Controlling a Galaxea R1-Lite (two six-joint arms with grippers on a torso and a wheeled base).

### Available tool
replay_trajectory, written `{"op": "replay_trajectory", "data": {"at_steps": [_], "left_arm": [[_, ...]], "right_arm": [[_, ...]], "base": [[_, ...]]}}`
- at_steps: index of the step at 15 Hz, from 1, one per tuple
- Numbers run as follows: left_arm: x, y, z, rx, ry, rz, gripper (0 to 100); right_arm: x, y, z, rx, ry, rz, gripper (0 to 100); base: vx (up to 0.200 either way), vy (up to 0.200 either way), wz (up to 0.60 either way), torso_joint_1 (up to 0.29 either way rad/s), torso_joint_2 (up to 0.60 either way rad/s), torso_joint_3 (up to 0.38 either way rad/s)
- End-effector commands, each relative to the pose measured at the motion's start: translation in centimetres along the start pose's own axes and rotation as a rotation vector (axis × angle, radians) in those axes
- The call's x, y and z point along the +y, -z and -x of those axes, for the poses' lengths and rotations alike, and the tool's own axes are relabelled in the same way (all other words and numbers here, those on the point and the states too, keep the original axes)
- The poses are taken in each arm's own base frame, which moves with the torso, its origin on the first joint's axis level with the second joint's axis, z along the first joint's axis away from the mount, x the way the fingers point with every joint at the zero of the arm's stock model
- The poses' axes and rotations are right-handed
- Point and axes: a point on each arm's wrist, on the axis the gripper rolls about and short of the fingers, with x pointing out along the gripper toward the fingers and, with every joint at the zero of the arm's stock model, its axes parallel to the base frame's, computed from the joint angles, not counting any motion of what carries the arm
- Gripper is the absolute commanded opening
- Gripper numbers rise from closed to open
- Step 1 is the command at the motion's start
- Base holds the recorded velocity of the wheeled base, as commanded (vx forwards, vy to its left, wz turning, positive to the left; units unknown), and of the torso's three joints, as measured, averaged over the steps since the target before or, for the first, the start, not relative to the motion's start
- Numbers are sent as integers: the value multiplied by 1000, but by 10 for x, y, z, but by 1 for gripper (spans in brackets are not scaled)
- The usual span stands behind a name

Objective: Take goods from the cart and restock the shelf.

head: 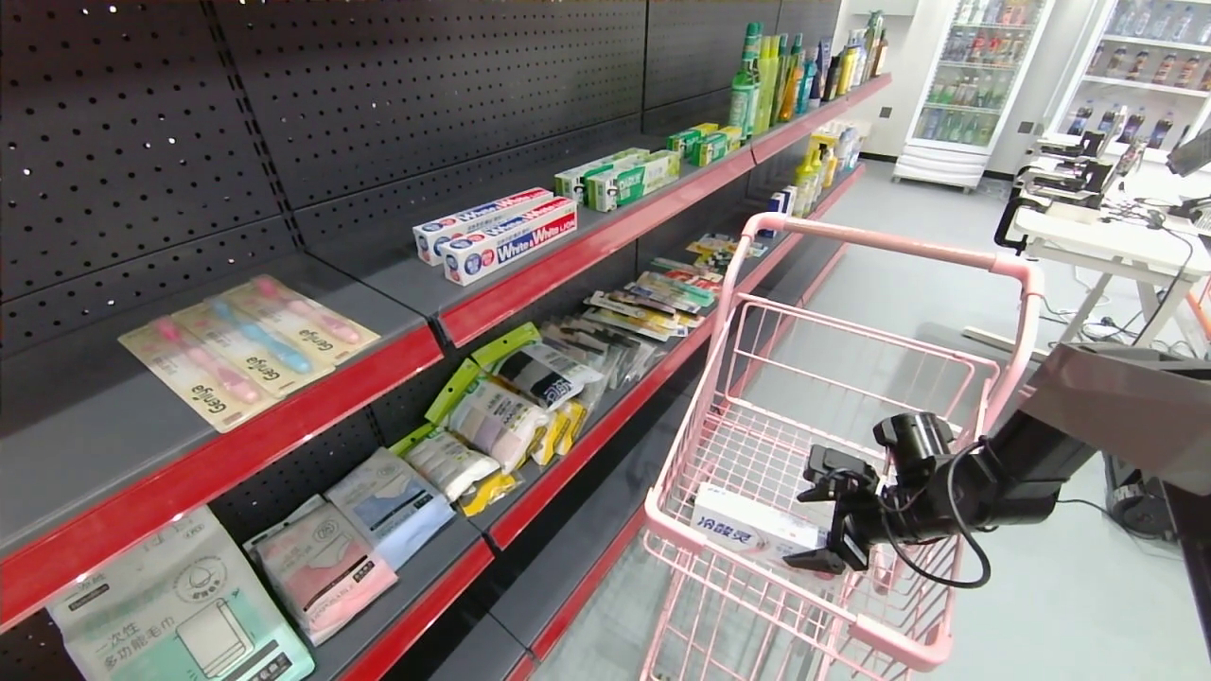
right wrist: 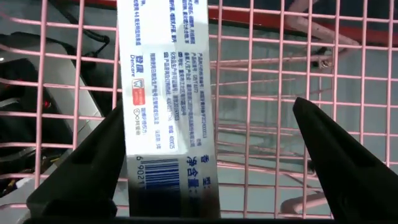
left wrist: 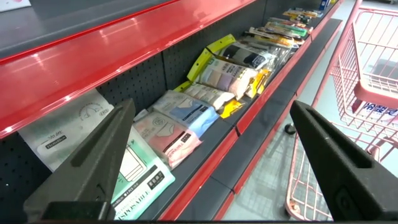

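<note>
Two grippers are showing wide-open jaws. The right gripper is hanging inside the pink cart, gripping nothing, its fingers spread over a white toothpaste box that is lying flat on the cart's wire basket floor, close beside one finger. The left gripper is also carrying nothing, facing the lower shelf where soft packs are lying in a row.

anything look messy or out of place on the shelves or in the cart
Mildly. The toothbrush packs on the upper shelf lie fanned and skewed to its edge, and the pouches on the shelf below are heaped, overlapping and tilted. Nothing looks spilled or damaged.
</note>
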Motion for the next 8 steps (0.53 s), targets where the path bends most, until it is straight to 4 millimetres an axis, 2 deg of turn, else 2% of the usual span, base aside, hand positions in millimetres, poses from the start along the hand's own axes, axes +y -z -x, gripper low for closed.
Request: {"op": "replay_trajectory", "data": {"at_steps": [1, 8], "left_arm": [[0, 0, 0, 1, 0, 0, 100], [0, 0, 0, 1, 0, 0, 100]], "right_arm": [[-2, 3, -6, 3, -3, 0, 100], [-6, 2, -9, 2, -2, 9, 100]], "base": [[0, 0, 0, 0, 0, 0], [0, 0, 0, 0, 0, 0]]}}
